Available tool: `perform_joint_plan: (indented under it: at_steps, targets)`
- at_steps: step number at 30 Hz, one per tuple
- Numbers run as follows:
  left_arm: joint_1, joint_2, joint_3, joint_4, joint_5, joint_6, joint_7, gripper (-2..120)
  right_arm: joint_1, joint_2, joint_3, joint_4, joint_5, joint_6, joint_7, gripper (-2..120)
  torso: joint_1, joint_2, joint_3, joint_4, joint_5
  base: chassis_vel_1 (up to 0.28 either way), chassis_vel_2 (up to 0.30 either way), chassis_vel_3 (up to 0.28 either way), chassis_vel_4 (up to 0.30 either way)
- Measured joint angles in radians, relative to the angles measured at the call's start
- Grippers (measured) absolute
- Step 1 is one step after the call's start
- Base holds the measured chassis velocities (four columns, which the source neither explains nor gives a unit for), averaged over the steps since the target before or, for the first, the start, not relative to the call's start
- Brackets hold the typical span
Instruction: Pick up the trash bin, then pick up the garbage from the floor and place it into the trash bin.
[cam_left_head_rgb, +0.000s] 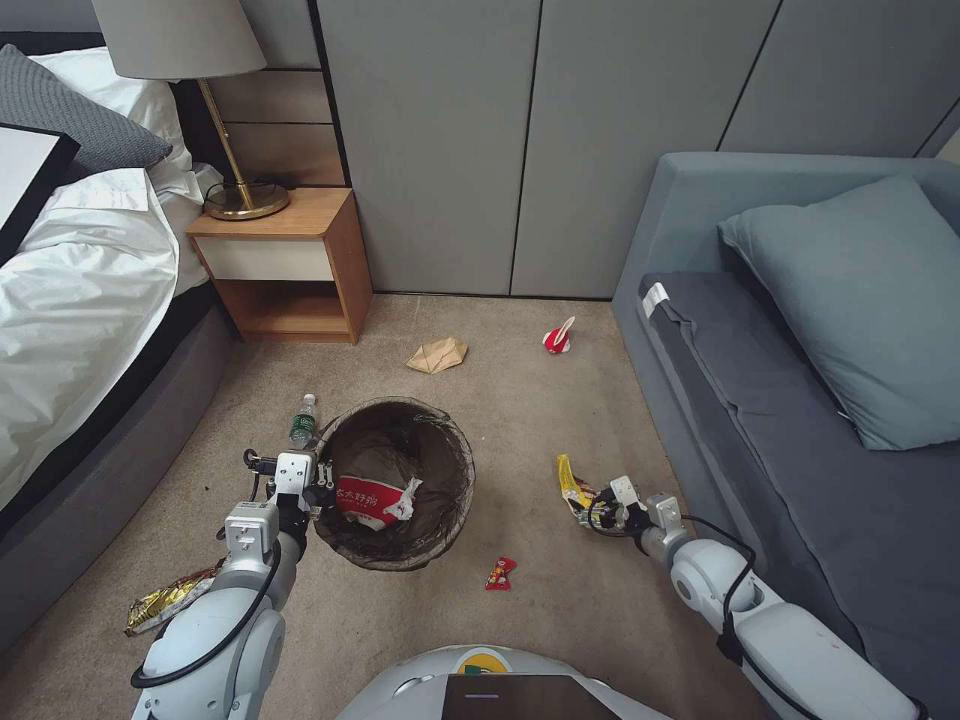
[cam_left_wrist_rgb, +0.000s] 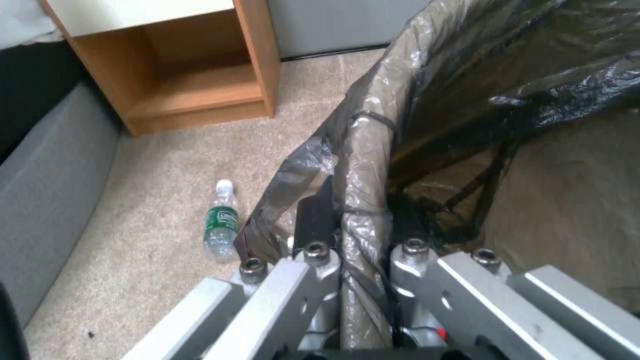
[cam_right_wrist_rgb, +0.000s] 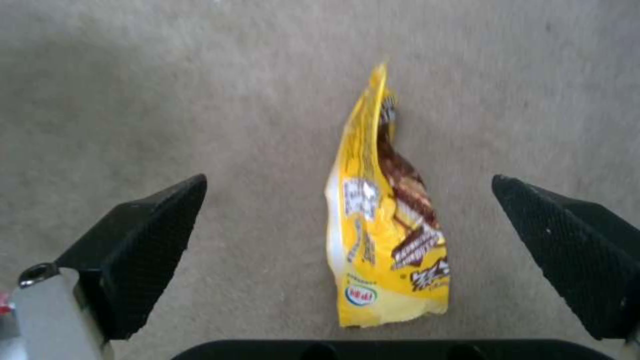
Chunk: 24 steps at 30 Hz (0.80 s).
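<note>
The trash bin with its dark liner is held up off the carpet, and a crumpled red-and-white cup lies inside it. My left gripper is shut on the near-left part of the rim; the left wrist view shows the liner-covered bin wall pinched between the fingers of that gripper. My right gripper hangs open low over a yellow snack wrapper. In the right wrist view the yellow wrapper lies flat between the spread fingers of the gripper, untouched.
More litter on the carpet: a bottle beside the bin, a tan paper bag, a red-and-white cup, a small red wrapper, a gold wrapper. A bed and nightstand stand left, a sofa right.
</note>
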Motion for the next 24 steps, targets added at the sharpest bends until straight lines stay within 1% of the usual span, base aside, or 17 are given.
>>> perform_joint_plan:
  at_steps: [3, 5, 7, 9, 24]
  targets:
    - [0.004, 0.0, -0.001, -0.003, 0.0, 0.0, 0.0, 3, 0.02, 0.011, -0.017, -0.031, 0.0, -0.005, 0.003, 100, 0.0, 0.0, 0.0, 0.0001, 0.0, 0.0, 0.0, 0.0, 0.0]
    - [0.007, 0.0, -0.002, -0.007, 0.0, 0.0, 0.0, 3, 0.053, 0.028, -0.049, -0.083, 0.0, -0.013, 0.014, 100, 0.0, 0.0, 0.0, -0.0001, 0.0, 0.0, 0.0, 0.0, 0.0]
    - [0.007, -0.001, -0.003, -0.008, 0.0, 0.0, 0.0, 3, 0.061, 0.032, -0.056, -0.095, -0.001, -0.014, 0.016, 100, 0.0, 0.0, 0.0, -0.0001, 0.0001, 0.0, 0.0, 0.0, 0.0]
    - [0.008, -0.003, -0.002, -0.012, -0.001, 0.001, 0.0, 3, 0.091, 0.048, -0.078, -0.134, -0.008, -0.014, 0.021, 100, 0.0, 0.0, 0.0, 0.0, 0.0001, 0.0, 0.0, 0.0, 0.0]
    - [0.021, 0.002, -0.005, -0.028, -0.01, 0.002, 0.002, 3, 0.174, 0.089, -0.129, -0.216, -0.012, -0.051, 0.058, 100, 0.0, 0.0, 0.0, 0.0, 0.0, 0.0, 0.0, 0.0, 0.0]
